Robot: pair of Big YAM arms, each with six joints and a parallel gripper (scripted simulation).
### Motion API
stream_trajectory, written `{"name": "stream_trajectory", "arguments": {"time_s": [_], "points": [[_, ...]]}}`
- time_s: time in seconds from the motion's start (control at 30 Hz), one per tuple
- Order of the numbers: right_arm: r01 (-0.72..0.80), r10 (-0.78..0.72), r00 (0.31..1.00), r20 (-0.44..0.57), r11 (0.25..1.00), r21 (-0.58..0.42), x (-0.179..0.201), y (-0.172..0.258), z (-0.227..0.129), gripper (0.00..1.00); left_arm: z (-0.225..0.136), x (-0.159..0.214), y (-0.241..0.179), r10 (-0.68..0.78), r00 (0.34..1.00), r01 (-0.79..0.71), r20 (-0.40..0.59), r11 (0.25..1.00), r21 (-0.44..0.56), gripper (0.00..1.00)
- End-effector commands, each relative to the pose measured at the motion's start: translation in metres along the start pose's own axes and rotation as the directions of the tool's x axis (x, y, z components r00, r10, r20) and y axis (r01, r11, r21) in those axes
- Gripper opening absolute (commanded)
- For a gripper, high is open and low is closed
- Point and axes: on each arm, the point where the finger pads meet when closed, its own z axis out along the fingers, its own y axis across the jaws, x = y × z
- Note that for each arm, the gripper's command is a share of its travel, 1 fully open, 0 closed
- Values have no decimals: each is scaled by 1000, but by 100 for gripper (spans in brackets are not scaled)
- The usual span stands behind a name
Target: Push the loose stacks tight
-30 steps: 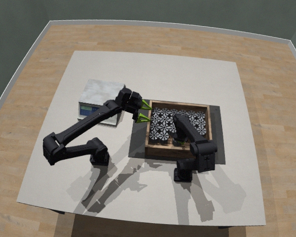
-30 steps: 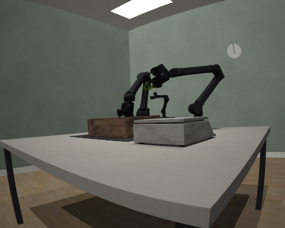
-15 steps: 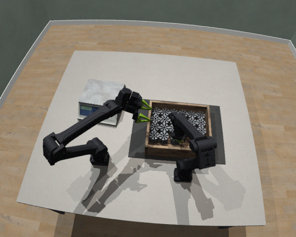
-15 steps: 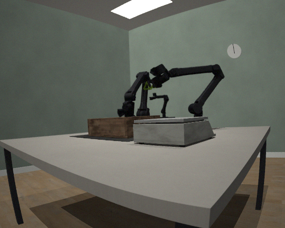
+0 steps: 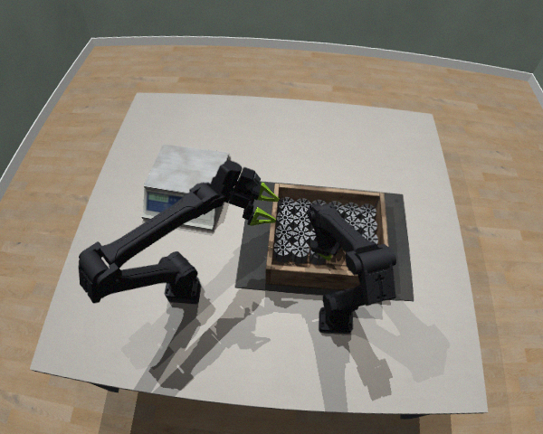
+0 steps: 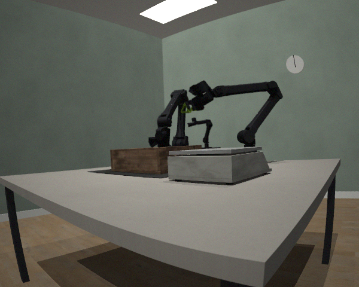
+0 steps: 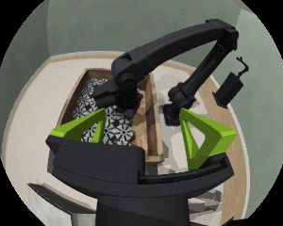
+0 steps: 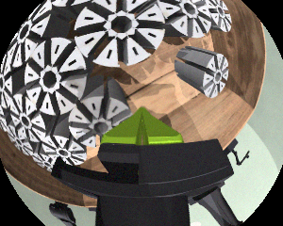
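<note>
"Left to right, quick. First?"

"Boxy bench scale [image 5: 187, 166] [image 6: 201, 168] [image 7: 52, 212], mottled pale-grey top, blue display panel. Count one."

"Left gripper [image 5: 277, 210] [image 6: 186, 111] [image 7: 142, 111]?"

"Green fingers, triangular cutouts, spread apart, nothing between them. Up by the crate's left wall."

"Crate [image 5: 309, 276] [image 6: 136, 160] [image 7: 156, 137] [image 8: 245, 61]?"

"One, open-topped, brown grained wood, on one flat dark mat [image 5: 252, 266] [image 6: 127, 173]. Inside: slotted cylindrical stacks, white wedge-patterned ends, dark grey sides. Six along the back row, four down the left column. Total unclear, arm's in the way."

"Loose ones?"

"Right wrist view has two near the front: a near stack [image 8: 104, 110] just beside the fingertips, contact can't tell, and a far stack [image 8: 205, 72] standing apart towards the right wall, bare wood around it."

"Right gripper [image 5: 327, 256] [image 8: 142, 109]?"

"Fingers together, empty, low inside the crate."

"Arms, surface, room?"

"Two black jointed arms on a smooth off-white counter [image 5: 215, 121] [image 6: 173, 210] [image 7: 33, 127], dark legs. Wood-plank floor [image 5: 122, 70], mottled green walls [image 6: 322, 107], one round clock [image 6: 294, 64], one bright ceiling panel [image 6: 178, 9]."
</note>
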Motion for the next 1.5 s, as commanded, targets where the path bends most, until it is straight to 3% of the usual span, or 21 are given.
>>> {"name": "stream_trajectory", "arguments": {"time_s": [0.0, 0.53, 0.93, 1.33, 1.47], "points": [[-7, 10, 999, 41, 998, -65, -20, 32, -26, 0, -1, -46, -1, 59, 997, -59, 52, 998, -1, 100], [-8, 10, 999, 38, 998, -65, -21, 50, -33, 0, -1, -46, -1, 59, 997, -59, 52, 998, -1, 100], [4, -1, 999, 39, 996, -94, -7, -37, 7, 0, -2, -17, -2, 54, 998, -54, 22, 999, 2, 100], [6, 2, 998, 60, 992, -124, -17, -52, 5, 0, 22, -1, 7, -6, 999, 6, -38, 1000, -19, 100], [5, 10, 995, 101, 989, -149, -27, -46, -21, 0, 26, -18, 9, -3, 1000, 2, -17, 1000, -31, 100]]}}
